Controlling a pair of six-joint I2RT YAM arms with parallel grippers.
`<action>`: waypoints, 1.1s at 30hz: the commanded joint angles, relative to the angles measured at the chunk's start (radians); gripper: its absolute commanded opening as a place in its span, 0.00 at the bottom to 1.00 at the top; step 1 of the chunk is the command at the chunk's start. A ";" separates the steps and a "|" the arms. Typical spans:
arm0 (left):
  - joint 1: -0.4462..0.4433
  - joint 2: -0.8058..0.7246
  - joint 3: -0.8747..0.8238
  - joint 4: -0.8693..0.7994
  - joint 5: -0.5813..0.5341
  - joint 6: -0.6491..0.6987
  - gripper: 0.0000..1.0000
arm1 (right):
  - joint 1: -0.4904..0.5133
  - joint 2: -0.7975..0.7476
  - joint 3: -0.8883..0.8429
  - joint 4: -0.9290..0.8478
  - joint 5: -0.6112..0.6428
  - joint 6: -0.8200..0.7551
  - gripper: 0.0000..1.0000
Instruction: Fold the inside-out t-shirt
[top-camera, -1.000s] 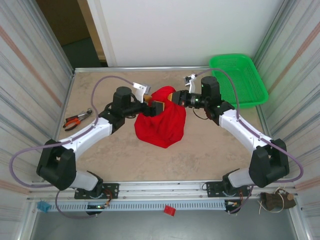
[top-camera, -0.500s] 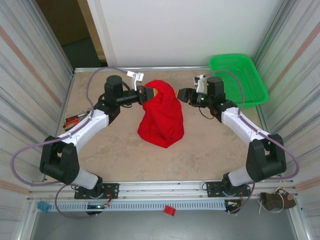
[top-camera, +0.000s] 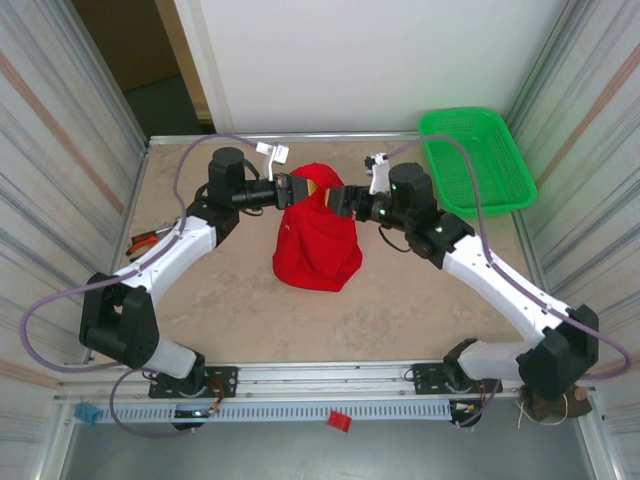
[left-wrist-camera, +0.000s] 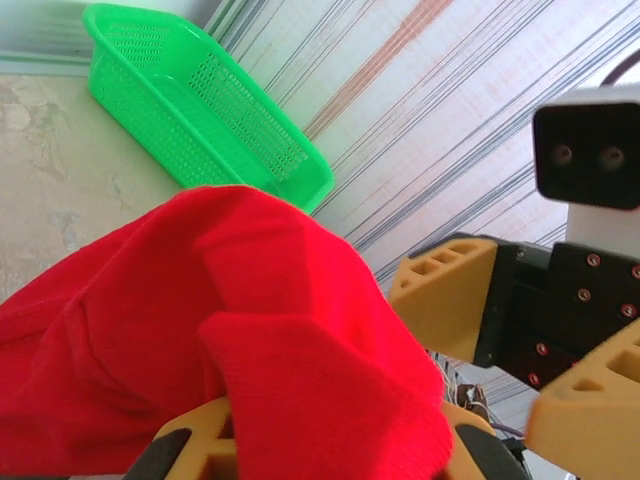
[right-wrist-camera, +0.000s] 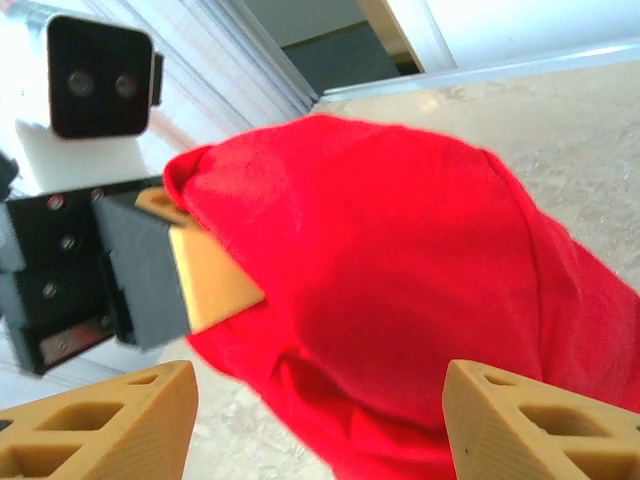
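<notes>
We're looking at a tan table w/ walls on both sides. The red t-shirt is sitting near the middle of it, a bit toward the far side. Its top is being held up in the air & the rest is hanging down in a soft heap onto the tabletop. We're seeing plain red cloth, no letters.

A green basket is resting at the far right corner, well apart from the shirt.

The left gripper is pinching the top of the shirt tight, w/ cloth bunching over its tan fingers. The right gripper is facing it from the other side, fingers spread wide, holding nothing, just beside the shirt's top. We can't tell if it's touching the cloth.

Pliers w/ red handles are lying by the left wall.
</notes>
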 joint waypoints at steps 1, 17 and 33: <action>-0.003 -0.005 0.041 0.008 0.043 -0.006 0.00 | 0.014 0.069 0.046 -0.025 0.045 -0.043 0.64; 0.125 0.043 -0.025 0.085 -0.003 -0.094 0.00 | -0.166 0.126 0.098 0.032 -0.459 -0.067 0.00; 0.164 -0.179 -0.089 -0.107 -0.099 0.148 0.53 | -0.243 0.132 -0.043 0.397 -0.602 0.173 0.00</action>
